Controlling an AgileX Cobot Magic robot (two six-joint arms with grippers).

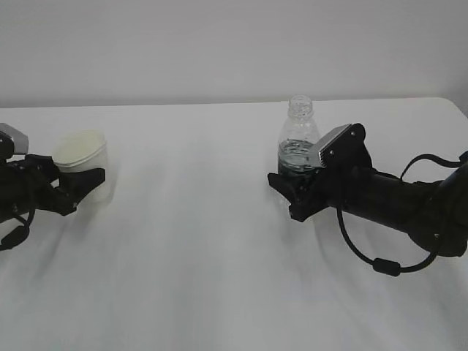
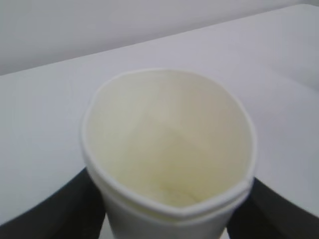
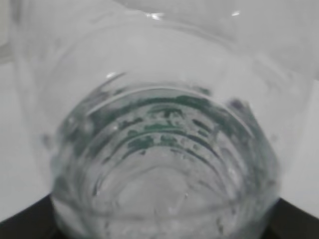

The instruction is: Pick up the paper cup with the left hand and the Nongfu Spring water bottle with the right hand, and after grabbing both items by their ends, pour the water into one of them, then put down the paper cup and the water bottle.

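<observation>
Soft, even light across all my views, with the wrist cameras too close to focus.

From the exterior view I see a bright, flat white table (image 1: pixel 219 256) under diffuse light; shadows beneath the arms are faint and smeared, and the picture looks slightly hazy and washed out, so the black arms lose surface detail. My left wrist view shows the paper cup (image 2: pixel 169 154) blurred all over, its rim soft and the dark fingers (image 2: pixel 55 211) at the bottom corners smudged. My right wrist view is filled by the Nongfu Spring water bottle (image 3: pixel 159 149), badly out of focus, with small glints near the top edge and green print smeared through the ribbed plastic.
</observation>
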